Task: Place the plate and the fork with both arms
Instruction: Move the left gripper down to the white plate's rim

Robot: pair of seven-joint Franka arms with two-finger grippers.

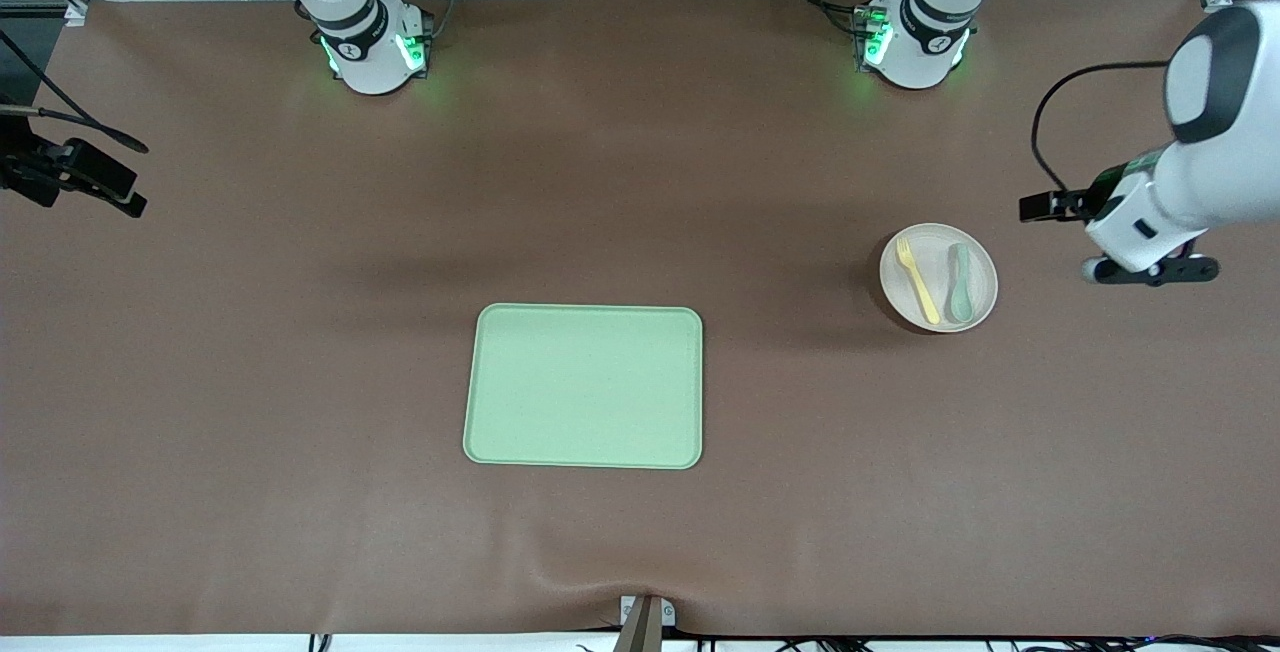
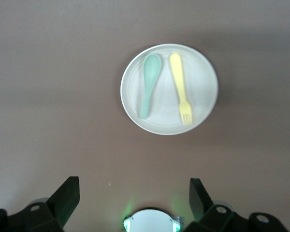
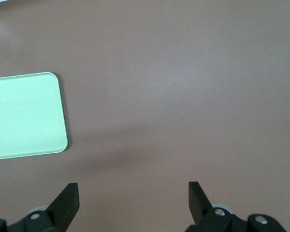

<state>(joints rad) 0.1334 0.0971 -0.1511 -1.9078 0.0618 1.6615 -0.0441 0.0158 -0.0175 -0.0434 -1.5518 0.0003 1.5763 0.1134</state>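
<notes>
Brown covering spans the bench (image 1: 250, 352); from the front, a green tray (image 1: 584, 387) lies mid-bench, and the cream plate (image 1: 938, 318) toward the left arm's end carries the yellow fork (image 1: 917, 279) and a grey-green spoon (image 1: 960, 282) side by side; the left tool (image 1: 1150, 270) hovers beside the plate.

Left wrist view: the left tool's fingers (image 2: 65, 198) spread wide, holding nothing.

Right wrist view: the right tool (image 3: 133, 200) gapes empty over bare bench near the tray's corner.

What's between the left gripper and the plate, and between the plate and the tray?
Nothing visible. The left gripper, open, is up over bare table beside the plate, which carries the fork and a spoon. Only bare table separates the plate from the tray.
</notes>
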